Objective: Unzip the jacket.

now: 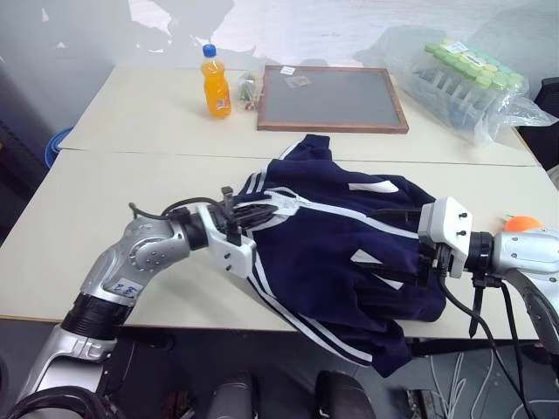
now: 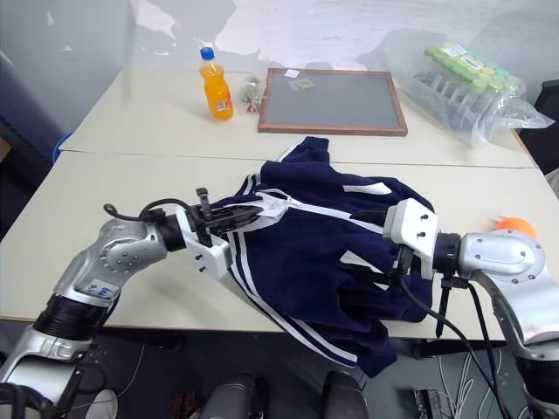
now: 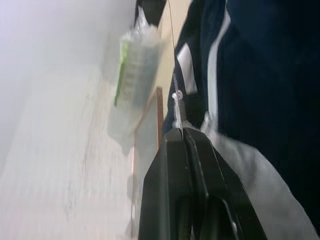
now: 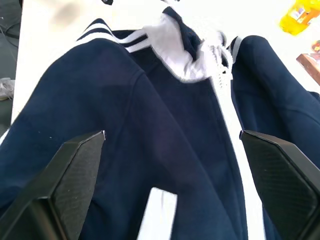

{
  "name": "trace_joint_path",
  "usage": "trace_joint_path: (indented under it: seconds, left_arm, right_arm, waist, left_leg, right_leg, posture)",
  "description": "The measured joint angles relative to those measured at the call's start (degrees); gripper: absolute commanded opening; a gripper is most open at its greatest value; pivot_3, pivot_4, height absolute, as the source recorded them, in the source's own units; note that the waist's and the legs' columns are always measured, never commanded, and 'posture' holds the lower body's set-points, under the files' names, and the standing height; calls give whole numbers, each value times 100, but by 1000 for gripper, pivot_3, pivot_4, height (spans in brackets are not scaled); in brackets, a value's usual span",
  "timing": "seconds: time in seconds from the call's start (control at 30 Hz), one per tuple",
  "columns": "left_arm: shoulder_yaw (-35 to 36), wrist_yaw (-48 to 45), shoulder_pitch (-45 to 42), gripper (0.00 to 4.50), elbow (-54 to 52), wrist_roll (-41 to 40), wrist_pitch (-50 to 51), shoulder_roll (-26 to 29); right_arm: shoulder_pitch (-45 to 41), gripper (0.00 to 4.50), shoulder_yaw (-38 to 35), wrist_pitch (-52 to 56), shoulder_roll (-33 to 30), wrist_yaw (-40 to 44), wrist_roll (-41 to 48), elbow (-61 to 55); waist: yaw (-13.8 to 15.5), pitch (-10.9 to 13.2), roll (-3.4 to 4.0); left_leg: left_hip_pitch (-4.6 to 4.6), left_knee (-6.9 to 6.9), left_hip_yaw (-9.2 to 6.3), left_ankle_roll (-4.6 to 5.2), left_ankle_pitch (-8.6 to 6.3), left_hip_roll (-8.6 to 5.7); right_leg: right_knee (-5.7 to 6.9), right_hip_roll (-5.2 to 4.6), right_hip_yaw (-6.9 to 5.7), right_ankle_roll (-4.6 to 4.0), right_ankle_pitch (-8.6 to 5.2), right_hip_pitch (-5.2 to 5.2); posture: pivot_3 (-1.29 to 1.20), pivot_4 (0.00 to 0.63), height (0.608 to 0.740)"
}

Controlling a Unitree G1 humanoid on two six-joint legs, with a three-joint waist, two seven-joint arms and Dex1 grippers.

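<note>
Left hand (image 2: 229, 216) clamped together on soft navy-blue white-striped jacket (image 2: 323, 253) at collar end of zipper to draw it open; right hand (image 4: 172, 165) spread wide above fabric, ready to brace.

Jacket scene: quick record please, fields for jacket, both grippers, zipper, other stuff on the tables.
jacket: navy, white stripes, crumpled on the near table, sleeve over the front edge
left gripper: shut at the collar end of the zipper; whether it pinches the pull, cannot tell
right gripper: open, over the jacket body
zipper: white line, looks closed
far table: orange drink bottle, framed board, bagged green-capped containers
</note>
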Motion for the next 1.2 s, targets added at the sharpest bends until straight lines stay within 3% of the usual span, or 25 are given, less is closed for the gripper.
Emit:
trace_joint_path:
  seconds: [0.23, 0.5, 0.6, 0.93, 1.1, 1.2]
  left_arm:
    - [-678, -744, -548, 20, 608, -238, 365, -733]
    - [-1230, -883, -1258, 20, 1762, 69, 98, -1348]
    - [-1304, -963, -1278, 606, 1892, 70, 112, -1441]
    - [-1103, -1572, -783, 3594, 1280, -526, 905, -1252]
    - [-598, -2245, -323, 3594, 75, -1712, 2301, -809]
    - [-38, -2683, -235, 3594, -390, -2626, 3577, -255]
  right_arm:
    - [282, 4500, -255, -49, -205, 72, -17, -23]
    - [509, 4500, -309, -93, -207, 5, -26, -63]
    - [561, 4500, -311, -98, -208, -29, -29, -69]
    - [579, 4500, -278, -210, -208, -204, -231, -309]
    - [532, 4500, 3, -258, -87, -495, -438, -528]
    - [413, 4500, 394, -261, 163, -833, -700, -769]
  waist:
    - [0, 0, 0]
    - [-1, 1, -3]
    - [-8, 2, -4]
    - [-9, 2, -4]
    - [-18, 2, -3]
    - [-45, 2, -3]
  left_leg:
    - [-1, 4, 11, 1, 0, -2]
    - [-3, 3, 14, 1, 0, -2]
    - [-3, 3, 10, 1, 0, -1]
    - [-3, 5, -10, 1, 0, 0]
    - [-1, 6, -13, 0, 0, 4]
    - [0, 7, -12, -2, 1, 9]
  right_leg:
    - [-6, 0, -5, 2, 1, 6]
    - [-7, 1, -8, 2, 1, 5]
    - [-7, 1, -8, 3, 1, 5]
    - [-7, 1, -5, 3, 1, 4]
    - [-5, 1, -4, 3, 1, 4]
    - [-3, 6, -1, 2, 1, 2]
  posture:
    - [0, 150, 740]
    - [0, 150, 740]
    - [0, 150, 740]
    - [0, 150, 740]
    - [0, 150, 740]
    - [0, 150, 740]
